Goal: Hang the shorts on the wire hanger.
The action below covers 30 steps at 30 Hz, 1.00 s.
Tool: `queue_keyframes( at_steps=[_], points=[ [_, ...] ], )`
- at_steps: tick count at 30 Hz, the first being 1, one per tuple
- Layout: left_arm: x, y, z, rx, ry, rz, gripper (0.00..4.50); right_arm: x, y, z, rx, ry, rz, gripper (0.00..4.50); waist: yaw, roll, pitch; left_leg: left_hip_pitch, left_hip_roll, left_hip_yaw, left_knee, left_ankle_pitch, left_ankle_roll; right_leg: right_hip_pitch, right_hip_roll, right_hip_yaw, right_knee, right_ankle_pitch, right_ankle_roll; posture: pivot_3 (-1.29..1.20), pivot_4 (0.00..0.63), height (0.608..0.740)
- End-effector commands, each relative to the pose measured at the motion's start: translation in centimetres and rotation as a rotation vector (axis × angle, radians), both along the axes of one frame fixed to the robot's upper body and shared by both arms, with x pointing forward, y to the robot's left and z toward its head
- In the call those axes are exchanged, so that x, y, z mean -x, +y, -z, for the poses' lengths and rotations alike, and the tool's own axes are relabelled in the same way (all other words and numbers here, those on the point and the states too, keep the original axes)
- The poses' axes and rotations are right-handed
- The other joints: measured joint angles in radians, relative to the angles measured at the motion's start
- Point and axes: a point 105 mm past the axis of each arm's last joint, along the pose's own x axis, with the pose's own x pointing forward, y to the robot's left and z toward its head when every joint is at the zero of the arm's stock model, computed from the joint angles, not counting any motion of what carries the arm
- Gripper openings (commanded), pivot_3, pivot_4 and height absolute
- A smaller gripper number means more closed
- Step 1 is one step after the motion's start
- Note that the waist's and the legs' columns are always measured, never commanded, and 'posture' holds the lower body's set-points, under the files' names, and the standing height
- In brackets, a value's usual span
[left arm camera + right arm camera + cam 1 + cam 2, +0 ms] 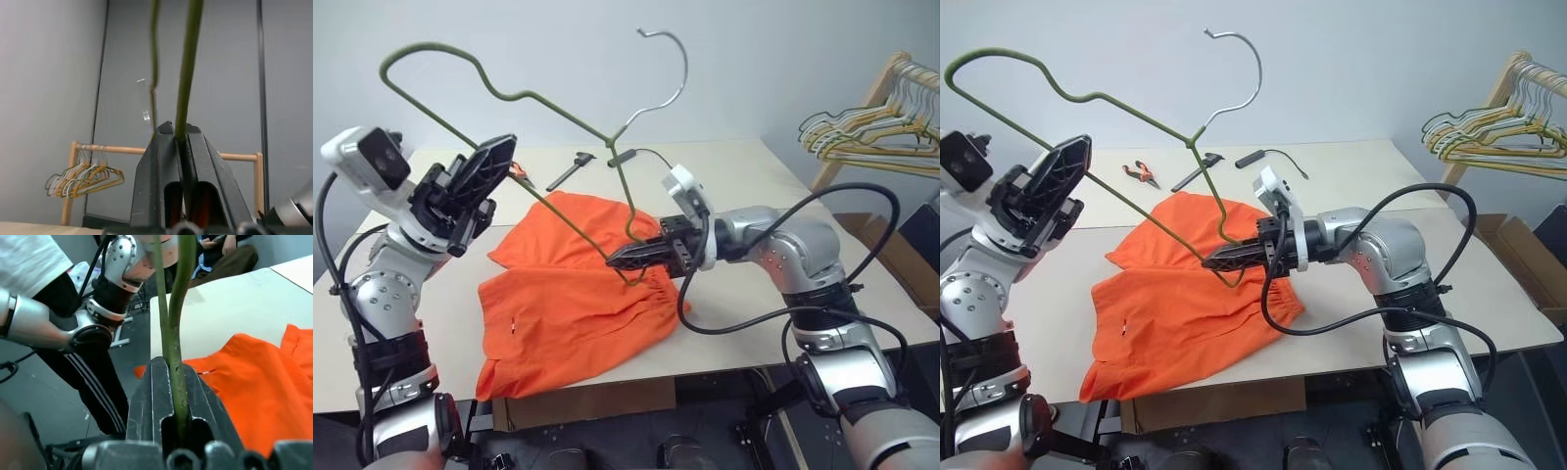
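The orange shorts (568, 313) lie spread flat on the table (744, 186), waistband toward my right arm. Above them hangs the wire hanger (558, 108), thin olive-green wire with a grey metal hook pointing up. My left gripper (504, 147) is shut on the hanger's long straight side, raised over the table's left part. My right gripper (617, 260) is shut on the hanger's lower corner, just above the waistband. The left wrist view shows my fingers (166, 147) clamped on the green wire, and the right wrist view shows the same for the other fingers (151, 387).
A wooden rack with bunched yellow and white hangers (871, 132) stands at the right. Orange-handled pliers (1141, 174), a black tool (573, 168) and a black cable (1278, 157) lie at the table's back. A cardboard box (896, 255) sits beyond the right edge.
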Motion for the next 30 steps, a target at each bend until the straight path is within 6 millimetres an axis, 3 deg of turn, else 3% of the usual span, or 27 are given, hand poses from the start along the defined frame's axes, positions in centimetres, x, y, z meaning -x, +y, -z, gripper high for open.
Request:
queue_keyframes(
  at_steps=[1, 2, 5, 8, 12, 14, 17, 22, 25, 30],
  points=[
    [-0.2, -0.1, -0.5, -0.01, -0.045, -0.055, 0.0, 0.2, 0.3, -0.4, -0.013, -0.044, -0.005, 0.05, 0.0, 0.0, 0.0, 0.0, 0.0, 0.0, 0.0, 0.0, 0.0, 0.0, 0.0, 0.0, 0.0, 0.0, 0.0, 0.05, 0.0, 0.74],
    [-0.3, -0.1, -0.2, -0.023, -0.037, -0.063, 0.0, 0.1, 0.3, -0.4, -0.015, -0.042, 0.001, 0.05, 0.001, 0.0, 0.0, 0.0, 0.0, 0.0, 0.0, 0.0, 0.0, 0.0, 0.0, 0.0, 0.0, 0.0, 0.0, 0.05, 0.0, 0.74],
    [-0.6, -0.6, 1.1, -0.091, -0.008, -0.076, 0.71, 0.0, 0.1, -0.7, -0.031, -0.031, 0.012, 0.0, -0.001, 0.0, 0.0, 0.0, 0.0, 0.001, 0.0, 0.0, 0.0, 0.0, 0.0, 0.0, 0.0, 0.0, 0.0, 0.04, 0.0, 0.74],
    [-1.3, -0.9, 2.8, -0.181, 0.056, -0.11, 1.66, -0.2, -0.2, -1.5, -0.075, -0.014, 0.03, 0.0, 0.0, 0.0, 0.0, 0.0, 0.0, 0.001, 0.0, 0.0, 0.0, 0.0, 0.0, 0.0, 0.0, 0.0, 0.0, 0.04, 0.0, 0.74],
    [-2.1, 0.3, 7.1, -0.458, 0.127, -0.25, 2.86, -0.9, -1.4, -2.6, -0.128, 0.028, 0.097, 0.0, -0.005, 0.0, 0.0, 0.0, 0.0, 0.002, 0.0, 0.0, 0.0, 0.0, 0.0, 0.0, 0.0, 0.0, 0.0, 0.02, 0.0, 0.74],
    [-2.3, 1.8, 8.9, -0.568, 0.165, -0.322, 3.54, -1.1, -2.9, -2.6, -0.114, 0.063, 0.144, 0.0, -0.004, 0.0, 0.0, 0.0, 0.0, 0.004, -0.001, 0.0, 0.0, -0.001, 0.0, 0.0, 0.0, 0.0, 0.0, 0.03, 0.0, 0.74],
    [-1.3, 3.2, 11.2, -0.742, 0.191, -0.363, 4.47, -1.2, -6.6, -0.8, -0.028, 0.191, 0.228, 0.0, 0.002, 0.0, 0.0, -0.001, 0.001, 0.005, -0.001, 0.0, 0.0, -0.001, 0.0, -0.001, -0.002, 0.0, -0.001, 0.04, 0.0, 0.74],
    [0.4, 1.9, 12.8, -0.868, 0.156, -0.305, 4.49, -1.7, -12.2, 4.3, 0.185, 0.446, 0.443, 0.0, 0.011, 0.0, 0.0, -0.003, -0.001, 0.006, -0.001, 0.0, 0.0, -0.001, -0.004, -0.004, -0.004, 0.0, -0.001, 0.04, 0.0, 0.74],
    [1.0, 0.9, 13.2, -0.9, 0.131, -0.272, 4.49, -1.5, -14.5, 7.0, 0.291, 0.53, 0.534, 0.0, 0.011, 0.0, 0.0, -0.003, -0.001, 0.007, -0.001, 0.0, 0.0, -0.001, -0.004, -0.003, -0.005, 0.0, 0.0, 0.04, 0.0, 0.74],
    [1.2, -0.8, 13.3, -0.898, 0.103, -0.244, 4.49, -0.5, -17.6, 10.4, 0.326, 0.803, 0.644, 0.0, 0.001, 0.001, 0.0, -0.003, 0.0, 0.006, -0.001, 0.0, 0.0, -0.001, -0.002, -0.001, -0.004, 0.0, -0.001, 0.02, 0.0, 0.74]
  ],
)
